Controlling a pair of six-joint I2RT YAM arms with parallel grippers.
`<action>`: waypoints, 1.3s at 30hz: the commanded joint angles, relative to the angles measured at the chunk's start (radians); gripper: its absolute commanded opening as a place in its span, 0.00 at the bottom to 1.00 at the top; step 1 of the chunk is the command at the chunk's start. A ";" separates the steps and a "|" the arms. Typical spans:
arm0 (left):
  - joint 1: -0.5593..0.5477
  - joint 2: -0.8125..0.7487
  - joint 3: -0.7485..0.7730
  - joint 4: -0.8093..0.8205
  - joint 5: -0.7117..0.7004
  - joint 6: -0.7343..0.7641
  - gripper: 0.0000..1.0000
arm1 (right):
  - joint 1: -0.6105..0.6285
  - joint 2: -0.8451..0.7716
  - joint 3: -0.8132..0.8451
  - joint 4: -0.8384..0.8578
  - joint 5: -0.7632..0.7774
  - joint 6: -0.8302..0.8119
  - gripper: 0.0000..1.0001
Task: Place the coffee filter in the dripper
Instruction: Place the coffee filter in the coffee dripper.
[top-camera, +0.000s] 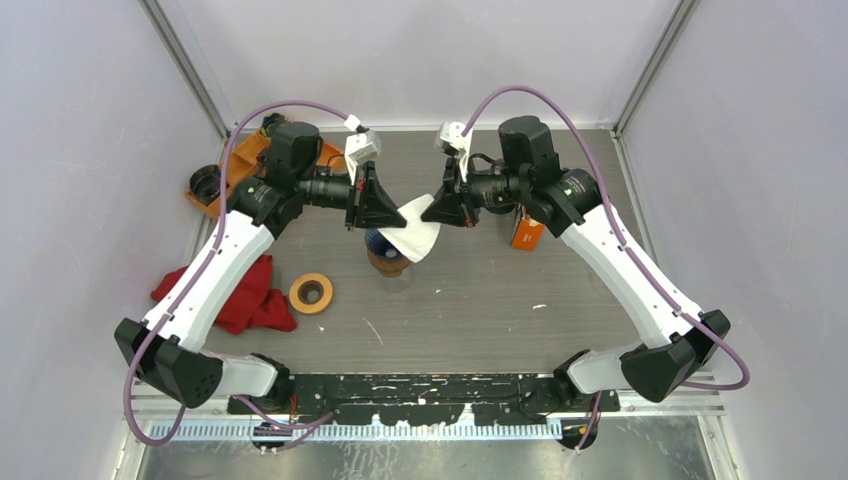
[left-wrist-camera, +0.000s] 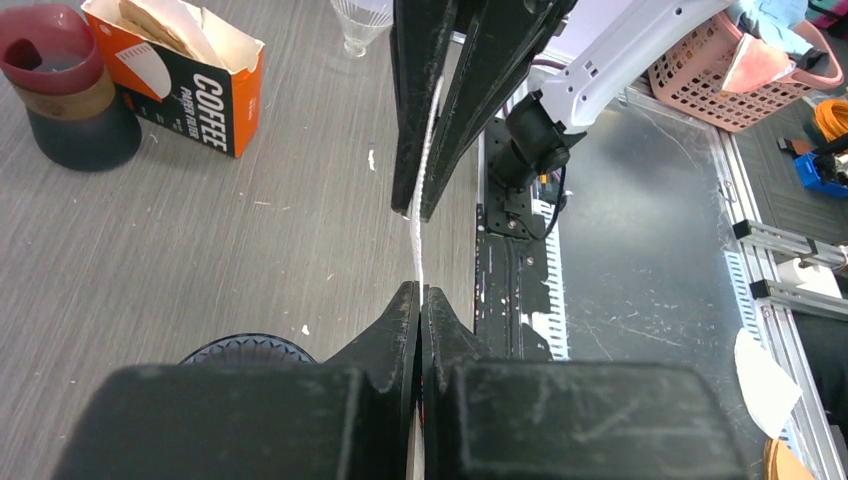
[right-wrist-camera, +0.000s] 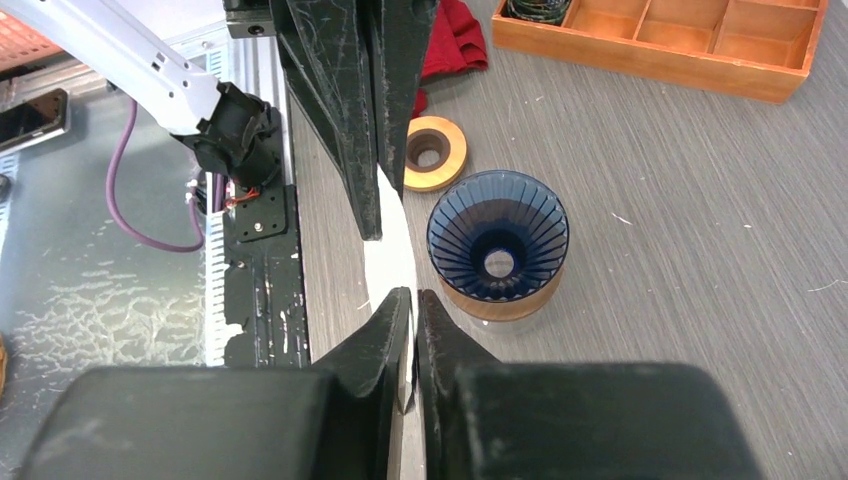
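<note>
A white paper coffee filter (top-camera: 415, 230) hangs in the air between both grippers, above the dripper. My left gripper (top-camera: 385, 208) is shut on its left edge; the filter shows edge-on (left-wrist-camera: 418, 235) in the left wrist view. My right gripper (top-camera: 440, 208) is shut on its right edge; the filter (right-wrist-camera: 390, 262) runs between both pairs of fingers in the right wrist view. The dripper (right-wrist-camera: 498, 240) is a dark blue ribbed cone on a wooden collar, standing on a clear glass just below and beside the filter (top-camera: 386, 258). Its rim (left-wrist-camera: 245, 348) shows in the left wrist view.
An orange coffee filter box (left-wrist-camera: 180, 75) and a dark mug (left-wrist-camera: 65, 85) stand to the right side. A wooden ring (top-camera: 311, 293) and a red cloth (top-camera: 245, 295) lie front left. A wooden organiser tray (right-wrist-camera: 660, 40) sits at back left. A glass (left-wrist-camera: 360, 25) is nearby.
</note>
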 joint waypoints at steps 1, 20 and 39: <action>0.000 -0.047 -0.003 -0.011 0.009 0.047 0.00 | 0.002 -0.055 -0.004 0.021 0.015 -0.032 0.17; 0.000 -0.099 -0.067 0.008 -0.016 0.074 0.00 | -0.177 -0.177 -0.121 0.124 0.050 0.036 0.42; 0.001 -0.119 -0.111 0.121 0.010 -0.011 0.00 | -0.172 -0.103 -0.169 0.206 -0.155 0.099 0.44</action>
